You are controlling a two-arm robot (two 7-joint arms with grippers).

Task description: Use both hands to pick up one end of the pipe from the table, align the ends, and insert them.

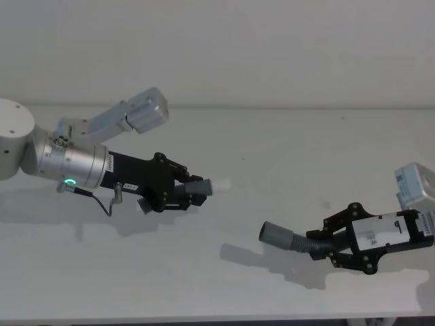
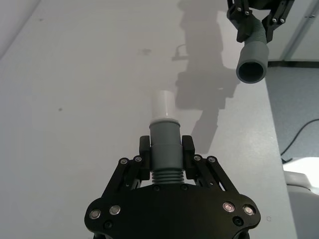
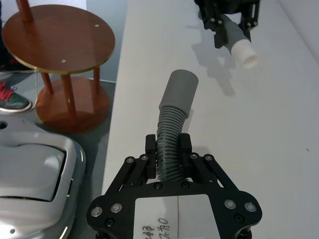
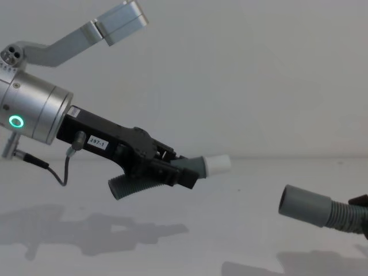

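Both pipe pieces hang above the white table [image 1: 285,149]. My left gripper [image 1: 192,192] is shut on the short curved piece at its smooth cuff [image 2: 165,144]. That piece's whitish tip [image 1: 219,185] points toward the right arm. Lower and to the right, my right gripper [image 1: 325,243] is shut on the ribbed hose [image 3: 169,134] of the other piece. Its wider socket end [image 1: 275,236] points back toward the tip. A clear gap separates the two ends. In the chest view the tip [image 4: 217,164] sits higher than the socket [image 4: 302,207].
Shadows of both arms fall on the table. Beside the table's edge on the right arm's side stand a round wooden stool [image 3: 60,45] and a white machine base [image 3: 35,169]. A cable lies on the floor [image 2: 301,134].
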